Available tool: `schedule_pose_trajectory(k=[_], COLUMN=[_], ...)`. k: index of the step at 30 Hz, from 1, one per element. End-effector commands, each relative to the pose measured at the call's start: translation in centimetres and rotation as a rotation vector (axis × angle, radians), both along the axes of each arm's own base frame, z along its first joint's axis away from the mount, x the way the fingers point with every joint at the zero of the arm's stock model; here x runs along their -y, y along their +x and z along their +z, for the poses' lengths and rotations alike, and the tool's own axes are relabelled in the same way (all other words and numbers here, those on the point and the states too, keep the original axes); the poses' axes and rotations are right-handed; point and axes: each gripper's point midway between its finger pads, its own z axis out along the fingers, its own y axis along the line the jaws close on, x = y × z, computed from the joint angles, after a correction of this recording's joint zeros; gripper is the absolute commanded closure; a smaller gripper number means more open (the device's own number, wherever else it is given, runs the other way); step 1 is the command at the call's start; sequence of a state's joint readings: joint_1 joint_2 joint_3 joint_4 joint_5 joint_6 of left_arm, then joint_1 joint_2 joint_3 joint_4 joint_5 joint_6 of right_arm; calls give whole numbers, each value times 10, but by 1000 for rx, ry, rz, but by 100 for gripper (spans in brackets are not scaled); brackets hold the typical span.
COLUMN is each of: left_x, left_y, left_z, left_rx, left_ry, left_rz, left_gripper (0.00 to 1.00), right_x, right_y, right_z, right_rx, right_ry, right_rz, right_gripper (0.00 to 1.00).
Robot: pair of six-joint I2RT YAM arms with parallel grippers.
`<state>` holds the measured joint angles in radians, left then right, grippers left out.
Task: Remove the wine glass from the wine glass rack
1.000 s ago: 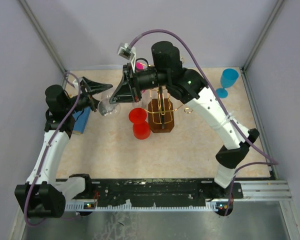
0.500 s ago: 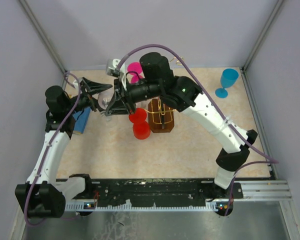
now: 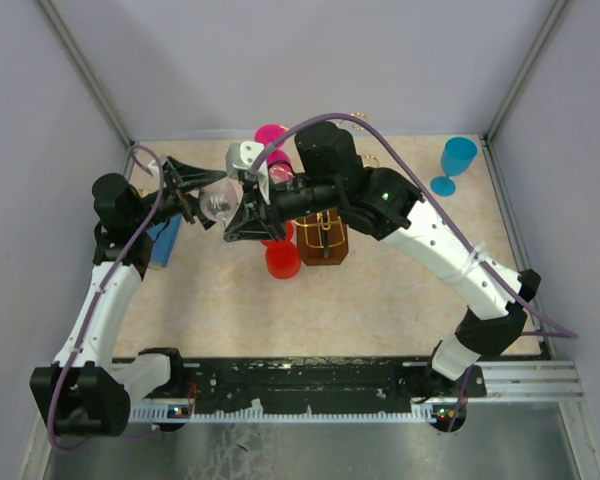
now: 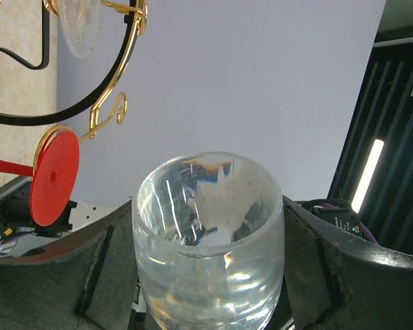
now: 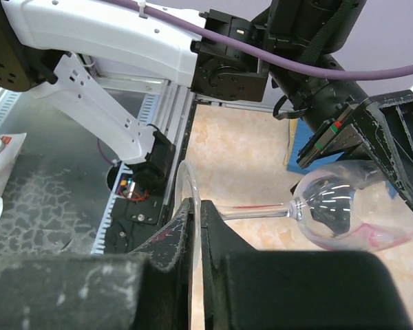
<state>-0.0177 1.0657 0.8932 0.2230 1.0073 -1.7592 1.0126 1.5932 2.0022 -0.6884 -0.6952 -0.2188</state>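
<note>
My right claw [image 5: 196,220] is closed on the flat disc foot of the wine glass [image 5: 330,206]. The glass hangs left of the wine glass rack [image 3: 323,238], off its gold wire. The thin stem lies horizontal, and the smooth clear bowl points away from the rack into my left claw [image 3: 208,196]. Its 2 jaws stand wide around the bowl; I cannot tell whether they grip.

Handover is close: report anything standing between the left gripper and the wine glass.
Nothing visible does. The bowl of the wine glass lies inside the left gripper, with fingers close on both sides; contact is unclear. The right gripper is shut on its foot.
</note>
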Motion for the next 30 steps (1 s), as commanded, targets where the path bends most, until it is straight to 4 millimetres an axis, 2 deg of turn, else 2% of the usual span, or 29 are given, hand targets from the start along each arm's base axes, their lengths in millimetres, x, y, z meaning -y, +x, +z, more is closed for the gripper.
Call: schedule_pose_trajectory(k=[1, 11, 15, 16, 17, 18, 22, 23, 27, 30], left_x=[2, 3, 2, 2, 1, 0, -3, -5, -10, -15], left_y=[-12, -11, -10, -8, -8, -6, -2, -1, 5, 13], left_z=[16, 15, 13, 13, 13, 13, 9, 8, 4, 5], left_rx=[75, 81, 98, 103, 113, 120, 145, 145, 145, 155], left_ry=[-8, -5, 6, 10, 16, 21, 48, 54, 66, 75], left_rz=[-23, -19, -8, -3, 2, 8, 32, 40, 66, 98], left_gripper=[24, 29, 34, 37, 38, 39, 42, 42, 43, 43], right_x=[7, 10, 12, 13, 14, 15, 23, 26, 41, 60], right_y=[0, 3, 8, 9, 11, 12, 21, 23, 24, 26], right_z=[21, 18, 16, 16, 16, 17, 19, 21, 32, 45], right_rx=[94, 108, 111, 110, 114, 117, 131, 141, 173, 188], right_ry=[63, 55, 50, 49, 50, 50, 63, 72, 115, 156], right_rz=[-19, -38, -74, -83, -97, -109, -186, -205, -260, -318], right_gripper=[100, 100, 100, 97, 90, 77, 6, 1, 1, 1])
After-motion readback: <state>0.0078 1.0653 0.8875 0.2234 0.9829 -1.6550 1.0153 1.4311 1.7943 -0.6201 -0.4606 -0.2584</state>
